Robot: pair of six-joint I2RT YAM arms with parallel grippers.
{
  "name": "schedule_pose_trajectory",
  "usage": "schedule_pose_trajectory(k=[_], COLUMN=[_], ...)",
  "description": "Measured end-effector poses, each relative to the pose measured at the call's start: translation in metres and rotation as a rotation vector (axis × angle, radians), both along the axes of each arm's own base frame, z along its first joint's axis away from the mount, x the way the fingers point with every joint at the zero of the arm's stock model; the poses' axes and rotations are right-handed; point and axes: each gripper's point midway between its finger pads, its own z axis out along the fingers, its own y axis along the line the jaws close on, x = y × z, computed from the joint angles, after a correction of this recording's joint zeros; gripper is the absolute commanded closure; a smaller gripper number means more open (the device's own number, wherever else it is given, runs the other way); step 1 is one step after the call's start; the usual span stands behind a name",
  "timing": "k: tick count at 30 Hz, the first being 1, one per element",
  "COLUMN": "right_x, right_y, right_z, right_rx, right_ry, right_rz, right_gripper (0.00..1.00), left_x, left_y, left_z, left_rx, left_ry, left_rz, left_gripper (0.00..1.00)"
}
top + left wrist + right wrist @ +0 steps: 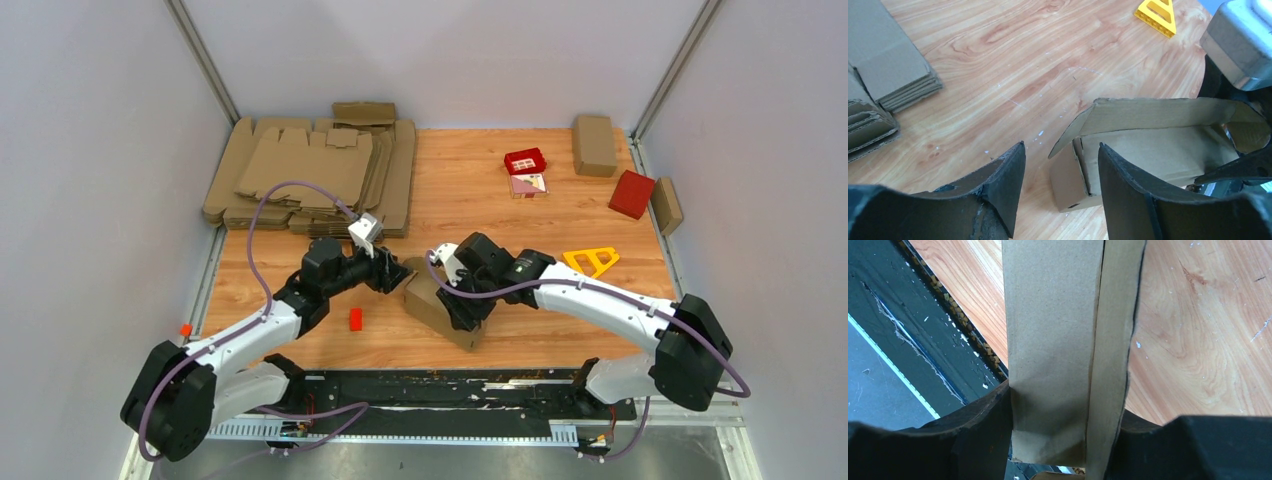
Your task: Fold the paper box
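Observation:
The paper box (436, 303) is a half-formed brown carton lying on the wooden table between both arms. In the left wrist view the paper box (1153, 150) shows an open top, with one long flap (1148, 112) raised and an end panel (1068, 177) facing me. My left gripper (397, 277) is open at that end; its fingertips (1015, 160) stand either side of the end panel without pressing it. My right gripper (470, 312) is shut on the paper box (1053, 330), its fingers (985, 432) clamped on the two outer walls.
Flat cardboard sheets (310, 175) are stacked at the back left. Two red boxes (525, 160) (632, 193) and two folded brown cartons (594, 145) (667, 205) sit at the back right. A yellow triangular frame (592, 260) lies behind the right arm, a small red block (355, 319) near the left arm.

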Motion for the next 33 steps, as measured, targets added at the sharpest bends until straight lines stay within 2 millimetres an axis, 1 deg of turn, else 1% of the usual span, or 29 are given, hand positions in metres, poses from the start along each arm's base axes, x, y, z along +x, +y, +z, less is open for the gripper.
schedule_pose_trajectory(k=[4, 7, 9, 12, 13, 15, 16, 18, 21, 23, 26, 27, 29, 33], right_x=[-0.001, -0.001, 0.0, 0.001, 0.001, 0.003, 0.003, 0.004, 0.004, 0.005, 0.004, 0.004, 0.004, 0.004], right_y=[0.001, 0.0, 0.0, -0.001, -0.001, -0.002, -0.002, -0.003, -0.002, -0.001, 0.0, 0.0, 0.0, 0.0], right_z=[-0.002, -0.003, -0.003, -0.004, -0.004, -0.004, -0.005, -0.006, -0.006, -0.006, -0.006, -0.005, -0.005, -0.005], right_rx=[-0.01, -0.014, -0.016, -0.021, -0.024, -0.03, -0.032, -0.036, -0.035, -0.033, -0.029, -0.029, -0.028, -0.025], right_ry=[-0.001, -0.002, -0.006, -0.012, -0.014, -0.022, -0.023, -0.023, -0.026, -0.027, -0.026, -0.025, -0.025, -0.022], right_rz=[0.007, 0.006, 0.003, 0.0, -0.002, -0.008, -0.009, -0.01, -0.009, -0.008, -0.006, -0.005, -0.005, -0.002], right_gripper=[0.53, 0.54, 0.54, 0.54, 0.54, 0.54, 0.54, 0.54, 0.53, 0.53, 0.53, 0.53, 0.53, 0.54], left_x=[-0.002, -0.003, -0.004, -0.005, -0.005, -0.006, -0.006, -0.006, -0.001, 0.002, 0.004, 0.005, 0.007, 0.006], left_y=[-0.003, -0.005, -0.007, -0.01, -0.01, -0.011, -0.012, -0.011, -0.005, -0.002, -0.001, -0.002, -0.004, -0.01], left_z=[0.002, 0.004, 0.007, 0.006, 0.005, 0.004, 0.003, 0.003, 0.004, 0.004, -0.002, -0.003, -0.006, -0.007], left_rx=[-0.008, -0.017, -0.025, -0.028, -0.028, -0.029, -0.028, -0.023, -0.015, -0.01, 0.002, 0.006, 0.012, 0.007], left_ry=[-0.006, -0.012, -0.019, -0.011, -0.009, -0.003, -0.003, -0.001, -0.006, -0.007, 0.011, 0.017, 0.029, 0.047], left_rz=[-0.022, -0.038, -0.048, -0.065, -0.071, -0.08, -0.083, -0.077, -0.028, -0.004, 0.007, 0.008, 0.003, -0.031], left_gripper=[0.5, 0.55, 0.64, 0.73, 0.75, 0.75, 0.7, 0.51, 0.38, 0.34, 0.33, 0.35, 0.44, 0.71])
